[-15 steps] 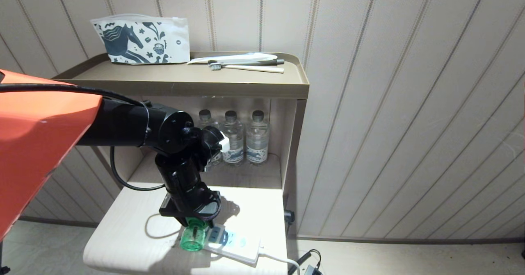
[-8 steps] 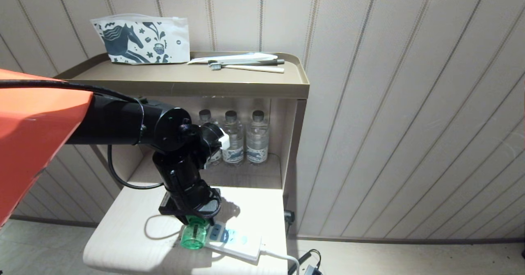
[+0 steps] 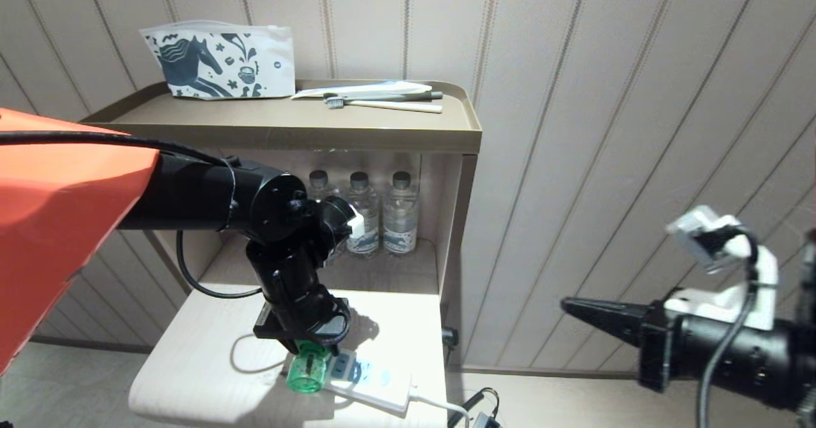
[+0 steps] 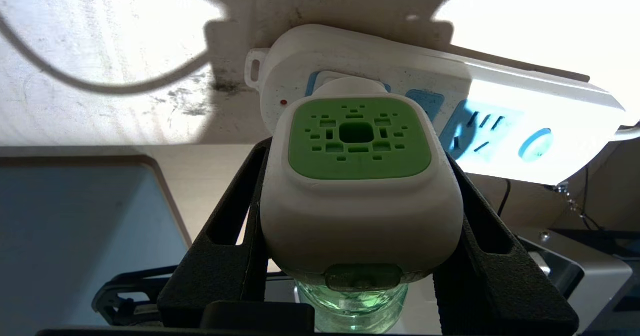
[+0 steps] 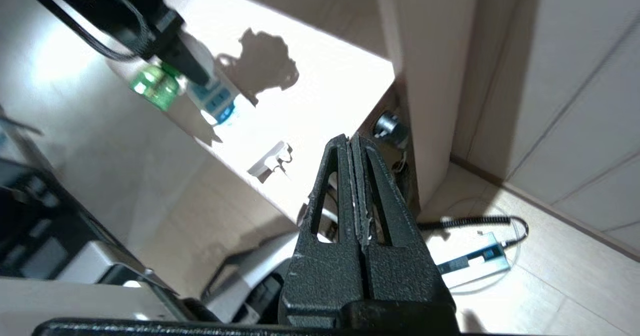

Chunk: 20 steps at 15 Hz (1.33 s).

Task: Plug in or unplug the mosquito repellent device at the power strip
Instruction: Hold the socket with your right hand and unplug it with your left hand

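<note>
We see the left gripper [image 4: 357, 236] pinching the mosquito repellent device [image 4: 357, 176], plugged into the power strip [image 3: 376, 383] near the table's [image 3: 191, 364] front edge. Right gripper [image 5: 356, 176] pressed together, empty, off the table's right side. No readable writing.

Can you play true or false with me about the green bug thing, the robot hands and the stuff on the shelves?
1. The left end effector is shut on the mosquito repellent device. True.
2. The device sits at the power strip, at the end far from its cord. True.
3. The right end effector is wide open. False: its fingers are pressed together, holding nothing, off to the right of the table.
4. Five water bottles stand in the cabinet. False: three can be seen.
5. The horse-print pouch lies on the floor. False: it stands on the cabinet's top shelf.
</note>
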### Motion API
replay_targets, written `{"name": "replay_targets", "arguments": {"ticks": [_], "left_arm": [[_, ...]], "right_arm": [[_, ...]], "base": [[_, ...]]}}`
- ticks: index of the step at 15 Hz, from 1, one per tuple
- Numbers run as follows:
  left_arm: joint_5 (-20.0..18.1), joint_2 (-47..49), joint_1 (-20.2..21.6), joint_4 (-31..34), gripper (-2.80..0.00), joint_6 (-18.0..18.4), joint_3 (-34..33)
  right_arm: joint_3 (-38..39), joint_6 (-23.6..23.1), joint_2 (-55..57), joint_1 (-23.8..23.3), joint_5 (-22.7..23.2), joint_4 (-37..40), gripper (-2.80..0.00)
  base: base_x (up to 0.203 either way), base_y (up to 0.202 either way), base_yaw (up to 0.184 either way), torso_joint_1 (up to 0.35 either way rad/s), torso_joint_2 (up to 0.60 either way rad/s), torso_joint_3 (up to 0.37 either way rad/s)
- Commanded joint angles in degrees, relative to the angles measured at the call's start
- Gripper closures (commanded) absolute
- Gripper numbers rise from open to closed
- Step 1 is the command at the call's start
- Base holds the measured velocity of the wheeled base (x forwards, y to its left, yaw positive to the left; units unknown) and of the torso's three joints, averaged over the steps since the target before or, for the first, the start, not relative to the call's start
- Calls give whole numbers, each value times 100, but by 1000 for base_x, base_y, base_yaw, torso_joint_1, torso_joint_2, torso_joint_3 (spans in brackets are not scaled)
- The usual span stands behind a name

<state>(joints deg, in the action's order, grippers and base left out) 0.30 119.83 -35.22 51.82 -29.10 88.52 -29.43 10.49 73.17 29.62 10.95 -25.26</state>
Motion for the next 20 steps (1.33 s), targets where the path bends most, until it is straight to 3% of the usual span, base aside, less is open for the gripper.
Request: {"name": "replay_targets", "arguments": {"ticks": [1,5,7,9,13,15,20], "left_arm": [[-4,66,4,27,0,-17,-27],[-12,99,6,-2,0,-20,-54],[-12,162,14,-15,0,-26,-50],[-21,236,15,-25,0,-26,-7],[-21,278,15,-49,0,-26,25],[-21,278,15,-49,0,-26,25],[-4,278,15,-49,0,-26,78]], "right_arm": [[-65,-23,1292,519,-265,-261,0],[-258,-79,2728,1295,-690,-1102,0],[-440,-101,3170,1617,-1094,-1281,0],[-639,-102,3474,1859,-1195,-1313,0],[-711,-145,4085,2055,-1440,-1389,0],[-820,-174,4424,2121,-1483,-1790,0],[-1214,-284,4530,2136,-1482,-2000,0]], "base": [[0,0,0,0,0,0],[0,0,0,0,0,0],[0,0,0,0,0,0],[0,0,0,0,0,0],[0,0,0,0,0,0],[0,0,0,0,0,0],[0,0,0,0,0,0]]}}
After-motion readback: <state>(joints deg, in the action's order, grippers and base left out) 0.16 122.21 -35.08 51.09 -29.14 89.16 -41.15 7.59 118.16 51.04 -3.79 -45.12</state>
